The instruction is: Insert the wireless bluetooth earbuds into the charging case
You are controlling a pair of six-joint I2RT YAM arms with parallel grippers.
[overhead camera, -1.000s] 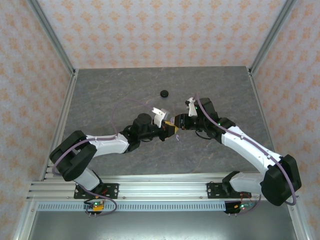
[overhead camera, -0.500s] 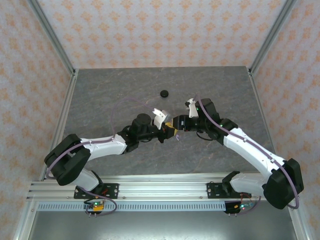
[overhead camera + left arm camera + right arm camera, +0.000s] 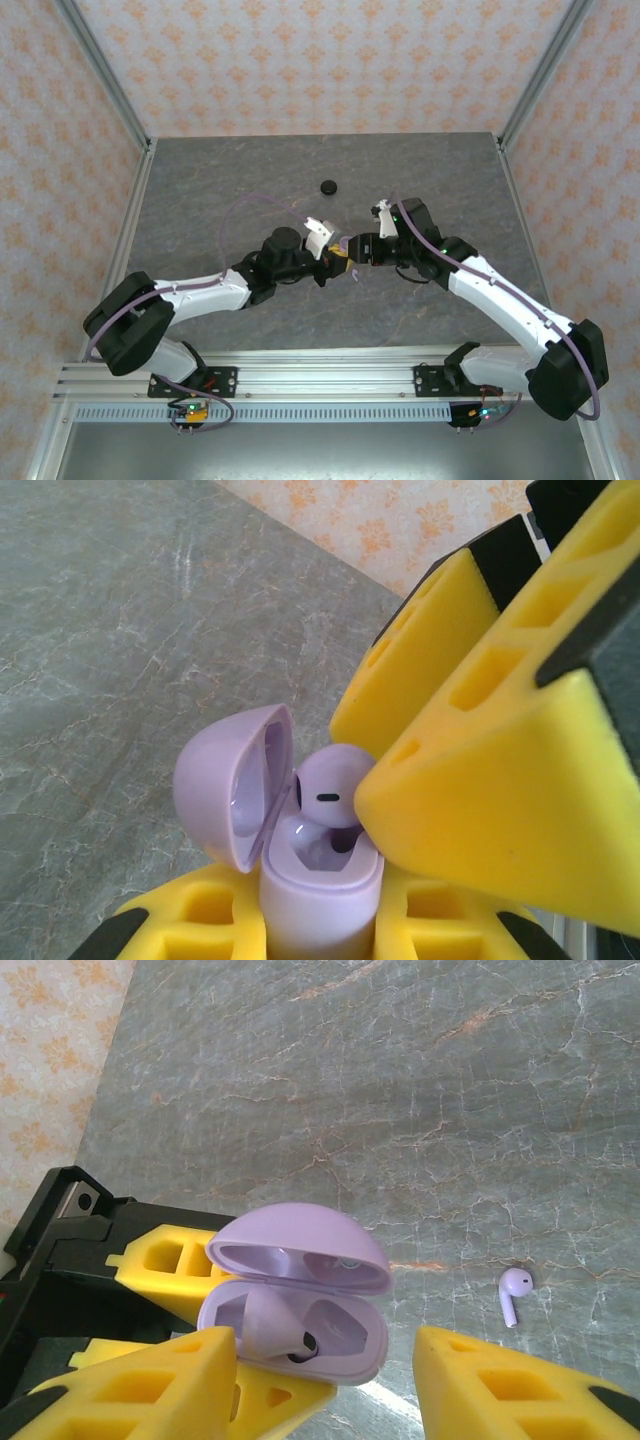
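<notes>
Clenching the open lavender case (image 3: 320, 900) in the left fingers (image 3: 195, 920), above the tabletop (image 3: 400, 1080). Holding nothing in the right fingers (image 3: 150, 1380), spread apart on either side of the case. Showing the 1st earbud (image 3: 330, 792) standing in the case, apparently not pressed fully home; leaving the 2nd earbud (image 3: 514, 1293) loose on the tabletop, well apart. Could tip the 1st earbud out by brushing it while backing away, or jam the lid (image 3: 300, 1250) by closing over it. No brand, label or writing readable.
</notes>
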